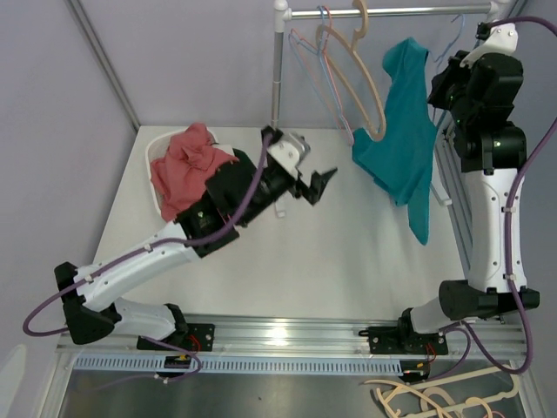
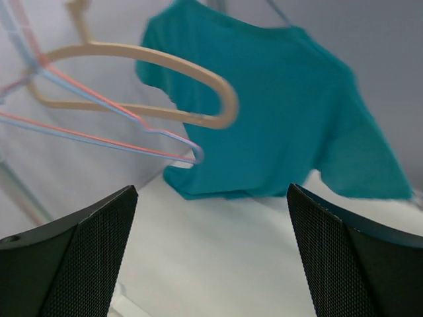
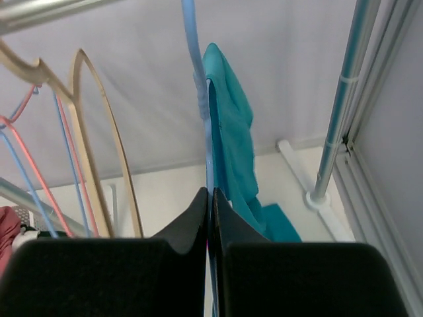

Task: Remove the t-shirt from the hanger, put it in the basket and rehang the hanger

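A teal t-shirt point(image 1: 402, 131) hangs on a thin blue wire hanger point(image 3: 197, 99) at the right end of the rack, its lower hem hanging free above the table. My right gripper point(image 1: 442, 80) is shut on the blue hanger's wire just beside the shirt's collar; in the right wrist view point(image 3: 211, 193) the wire runs between the closed fingers, with the shirt point(image 3: 231, 145) draped right of it. My left gripper point(image 1: 318, 183) is open and empty above the table, left of and below the shirt. In the left wrist view point(image 2: 211, 187) the shirt point(image 2: 291, 112) hangs ahead, apart from the fingers.
A beige wooden hanger point(image 1: 357, 78) and pink and blue wire hangers point(image 1: 313, 61) hang empty on the rack rail point(image 1: 383, 12). A white basket point(image 1: 155, 148) with a red cloth point(image 1: 187, 165) sits at the back left. The rack's post point(image 1: 278, 70) stands behind the left gripper.
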Tool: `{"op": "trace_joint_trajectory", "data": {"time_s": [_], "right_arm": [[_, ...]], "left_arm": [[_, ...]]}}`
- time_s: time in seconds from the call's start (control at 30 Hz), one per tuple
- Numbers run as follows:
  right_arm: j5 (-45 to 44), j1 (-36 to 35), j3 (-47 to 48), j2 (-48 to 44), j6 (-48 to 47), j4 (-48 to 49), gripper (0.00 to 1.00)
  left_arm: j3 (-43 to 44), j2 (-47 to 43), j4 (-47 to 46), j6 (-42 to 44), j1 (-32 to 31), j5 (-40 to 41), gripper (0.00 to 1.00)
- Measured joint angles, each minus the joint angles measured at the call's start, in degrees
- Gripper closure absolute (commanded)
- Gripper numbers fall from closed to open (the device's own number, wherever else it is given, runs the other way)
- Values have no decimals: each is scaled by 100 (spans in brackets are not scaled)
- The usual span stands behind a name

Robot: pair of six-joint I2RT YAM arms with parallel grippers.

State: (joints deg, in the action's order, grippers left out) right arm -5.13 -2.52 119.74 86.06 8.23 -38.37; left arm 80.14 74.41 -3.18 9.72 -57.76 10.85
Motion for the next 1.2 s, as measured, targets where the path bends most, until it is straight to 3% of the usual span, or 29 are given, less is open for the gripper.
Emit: {"op": "trace_joint_trajectory", "data": {"time_s": [0.33, 0.63, 0.87, 1.2], "right_arm": [[-1891, -1047, -765, -1169, 664, -417, 100], [-2706, -1742, -748, -1241, 1235, -793, 100], [-3296, -2396, -748, -1161, 1320, -855, 100], [-3606, -2855, -745, -1187, 1316, -809, 100]], "left_arm": [[-2114, -719, -1279, 446, -1497, -203, 0], [-2935, -531, -3311, 1010, -2245, -131, 1], [-2859, 448, -4271, 1432, -2463, -9, 0], [-1720, 1453, -4205, 1335, -2184, 249, 0]]}}
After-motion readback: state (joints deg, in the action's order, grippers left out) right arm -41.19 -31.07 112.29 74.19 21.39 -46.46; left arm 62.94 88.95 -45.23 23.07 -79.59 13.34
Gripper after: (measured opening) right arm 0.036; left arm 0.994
